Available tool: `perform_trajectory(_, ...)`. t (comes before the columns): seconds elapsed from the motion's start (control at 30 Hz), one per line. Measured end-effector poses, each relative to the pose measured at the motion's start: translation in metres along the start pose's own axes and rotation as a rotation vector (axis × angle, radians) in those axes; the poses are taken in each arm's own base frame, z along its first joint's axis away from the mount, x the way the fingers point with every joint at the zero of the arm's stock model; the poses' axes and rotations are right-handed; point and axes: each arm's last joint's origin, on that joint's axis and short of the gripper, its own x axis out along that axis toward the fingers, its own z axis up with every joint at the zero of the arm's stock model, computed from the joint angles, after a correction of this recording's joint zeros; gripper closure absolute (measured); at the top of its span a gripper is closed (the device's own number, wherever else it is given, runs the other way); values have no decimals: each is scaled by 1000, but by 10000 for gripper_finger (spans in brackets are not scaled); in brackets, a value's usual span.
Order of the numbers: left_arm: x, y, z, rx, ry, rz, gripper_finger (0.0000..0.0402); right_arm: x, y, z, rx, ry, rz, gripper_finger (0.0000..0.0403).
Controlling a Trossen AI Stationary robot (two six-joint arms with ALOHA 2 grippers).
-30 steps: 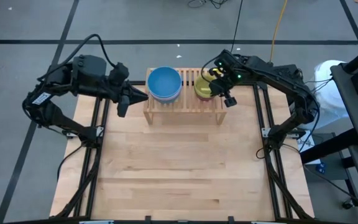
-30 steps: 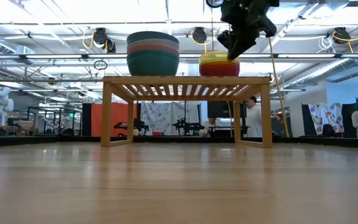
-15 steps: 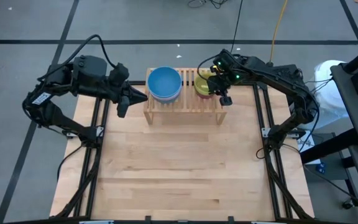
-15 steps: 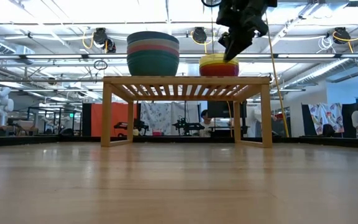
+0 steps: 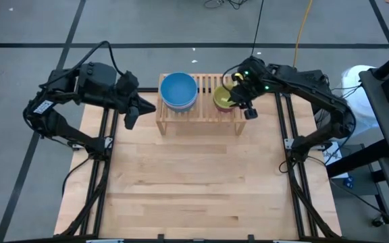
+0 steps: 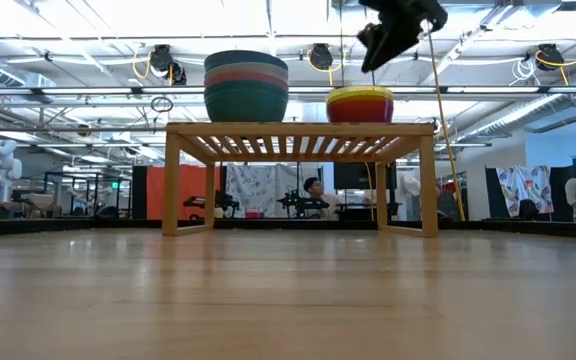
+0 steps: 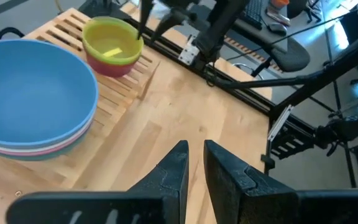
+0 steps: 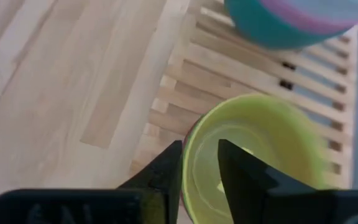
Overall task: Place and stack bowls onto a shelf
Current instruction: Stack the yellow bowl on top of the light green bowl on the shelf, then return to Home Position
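The light-wood shelf [image 5: 205, 86] stands at the table's far middle. On its left part rests a stack of large bowls [image 5: 179, 91] with the blue one on top. On its right part rests a stack of small bowls [image 6: 360, 103], its top bowl yellow-green [image 8: 260, 155], with red below. My right gripper [image 6: 376, 52] hangs open above the near right rim of the small stack, clear of it. My left gripper [image 5: 135, 111] waits left of the shelf, fingers [image 7: 176, 165] a narrow gap apart, with nothing between them.
The bare wooden table top [image 5: 194, 182] stretches from the shelf to the near edge. Black frame rails [image 5: 103, 169] run along both sides. Bare slats [image 7: 126, 84] lie between the two stacks. A person [image 6: 313, 188] sits in the room beyond the shelf.
My right gripper has opened, let go of the top small bowl's rim and risen clear above the stack. The bowl stays on the small stack on the shelf.
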Motion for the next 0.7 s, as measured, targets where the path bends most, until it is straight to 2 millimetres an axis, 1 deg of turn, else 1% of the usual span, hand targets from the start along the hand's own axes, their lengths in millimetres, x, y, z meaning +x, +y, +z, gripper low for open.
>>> perform_trajectory(0.13,-3,0,-1,13,-8,4,348,-17,9,4,-21,-44,-35,303)
perform_trajectory(0.23,-9,1,-2,50,-20,-2,348,-35,17,5,-60,-87,-74,304)
perform_trajectory(0.3,-13,1,-2,84,-31,-3,348,-49,23,8,-87,-143,-124,306)
perform_trajectory(0.57,-33,0,-9,284,-58,-30,348,-102,40,17,-55,-406,-307,316)
perform_trajectory(0.7,-38,-3,-12,397,-69,-52,348,-122,45,20,-7,-521,-369,316)
